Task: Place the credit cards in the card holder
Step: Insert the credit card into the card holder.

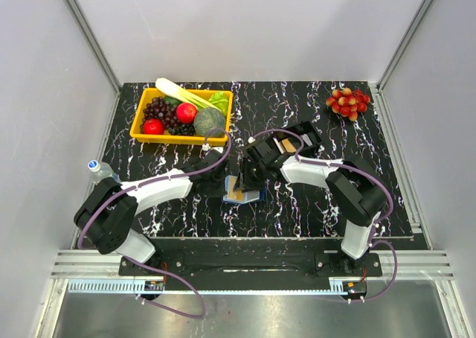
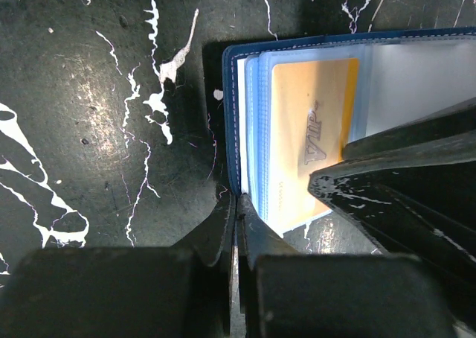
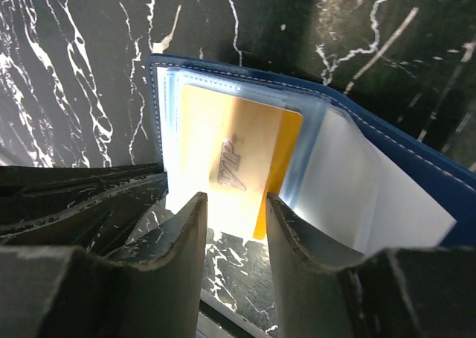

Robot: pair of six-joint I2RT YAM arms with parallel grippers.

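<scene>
Pinching the card holder by its near edge, the left gripper is closed on it. Jaws of the right gripper stand apart, clamping nothing. The orange credit card lies just ahead of and beneath its tips, tucked into the holder's clear sleeve.

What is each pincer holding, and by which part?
Left pincer pinches the card holder by its blue cover edge; right pincer stands open over the orange card.
</scene>
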